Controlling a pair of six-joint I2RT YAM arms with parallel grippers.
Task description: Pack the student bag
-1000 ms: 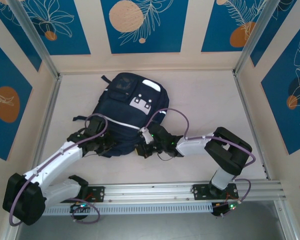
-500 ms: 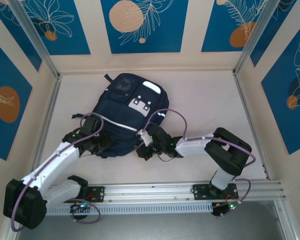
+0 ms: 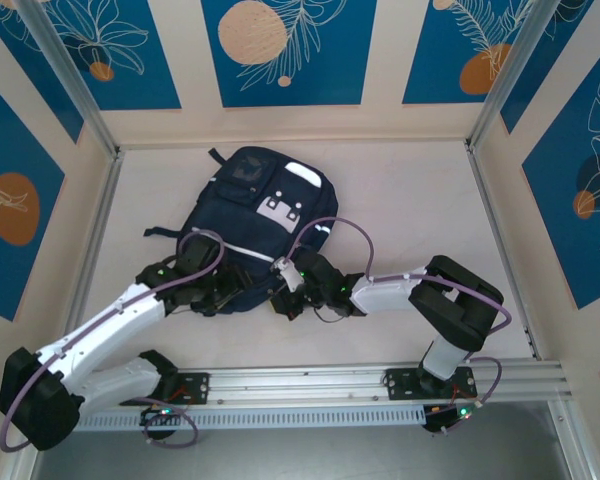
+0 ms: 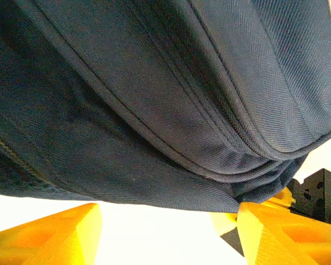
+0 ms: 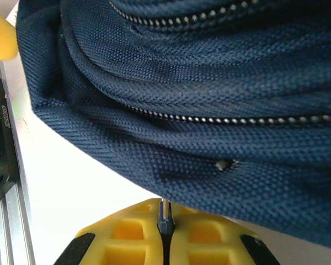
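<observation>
The student bag point(image 3: 260, 215), dark navy with white patches, lies flat mid-table with its bottom edge toward the arms. My left gripper point(image 3: 220, 292) sits at the bag's near-left bottom edge; its yellow fingers point(image 4: 55, 232) stand apart over bare table, open and holding nothing, with navy fabric point(image 4: 154, 99) bulging just ahead of them. My right gripper point(image 3: 283, 297) is at the near-right bottom edge. There its yellow fingers point(image 5: 127, 232) are shut on a small dark zipper pull point(image 5: 164, 216) hanging from the bag's fabric point(image 5: 209, 83) below a zip line.
The pale table point(image 3: 410, 200) has free room right of the bag but almost none behind it. A metal rail point(image 3: 360, 380) runs along the near edge. Frame posts point(image 3: 80, 90) and blue-patterned walls close in the sides and back.
The left gripper has gone from shut to open and its arm has moved only slightly. The right gripper has barely shifted, staying shut.
</observation>
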